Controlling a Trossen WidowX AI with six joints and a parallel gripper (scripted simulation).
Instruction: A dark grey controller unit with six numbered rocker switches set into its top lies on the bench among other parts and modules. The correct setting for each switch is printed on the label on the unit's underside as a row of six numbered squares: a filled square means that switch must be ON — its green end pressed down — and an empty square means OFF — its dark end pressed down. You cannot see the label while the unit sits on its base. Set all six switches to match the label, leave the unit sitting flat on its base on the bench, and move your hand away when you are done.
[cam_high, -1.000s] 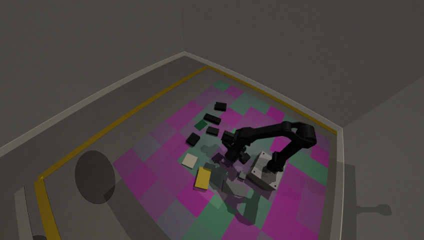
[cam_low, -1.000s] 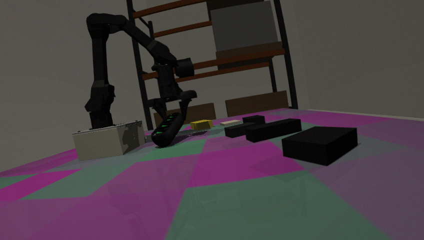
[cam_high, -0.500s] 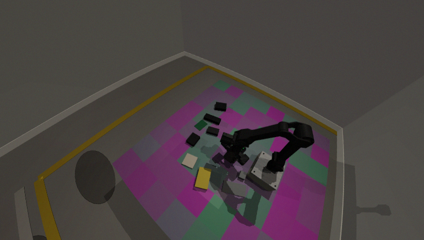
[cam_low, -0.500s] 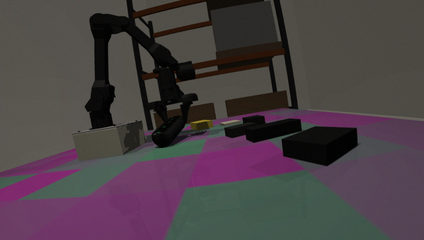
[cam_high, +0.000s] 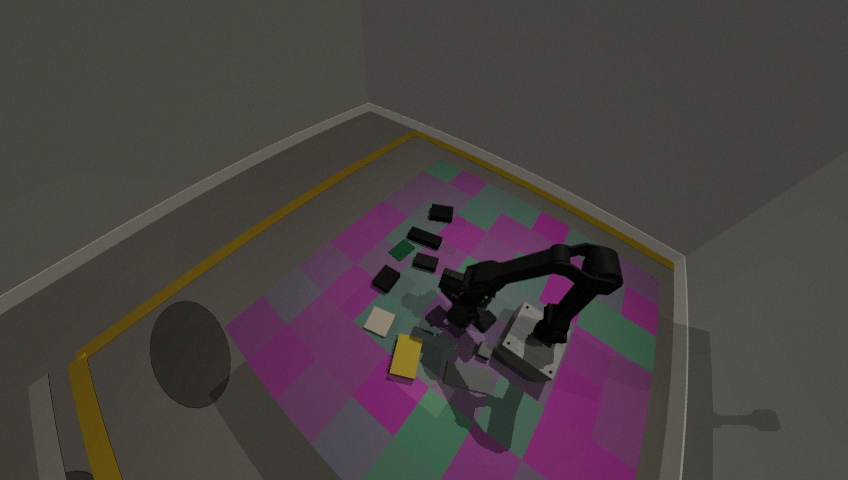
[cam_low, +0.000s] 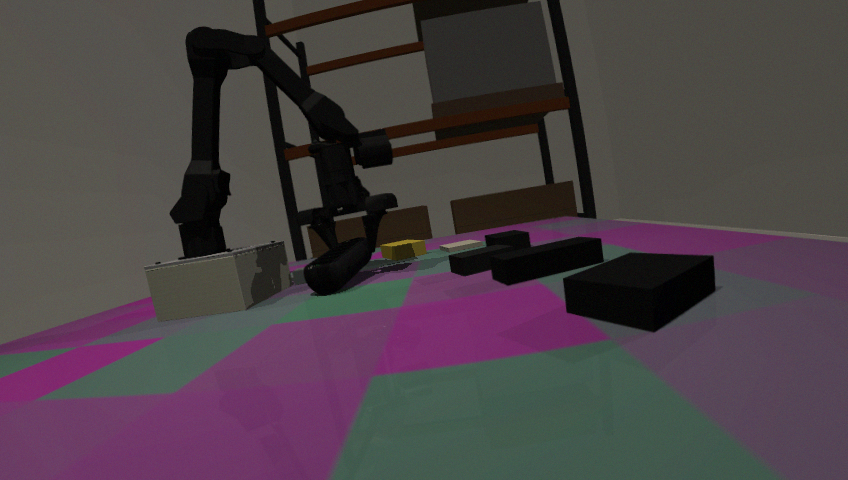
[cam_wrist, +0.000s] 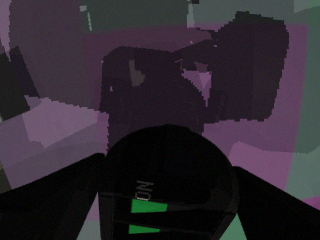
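Observation:
The dark controller unit (cam_low: 326, 277) (cam_wrist: 170, 145) is between the two fingers of my gripper (cam_low: 351, 247) (cam_wrist: 168, 167). The gripper is shut on its long sides. In the exterior view the unit is tilted, its near rounded end low at the bench and its far end higher. The wrist view shows that rounded end, an "ON" marking and two green switch ends; the other switches are cut off below. In the top view the arm hides most of the unit. Its underside label is not visible.
The arm stands at a pale box (cam_high: 523, 324) (cam_low: 196, 291). A yellow block (cam_high: 406, 356) (cam_low: 404, 249), a cream slab (cam_high: 379, 321) (cam_low: 461, 245), a green board (cam_high: 401, 249), a small grey block (cam_high: 484, 350) and several black modules (cam_high: 424, 237) (cam_low: 636, 291) lie around.

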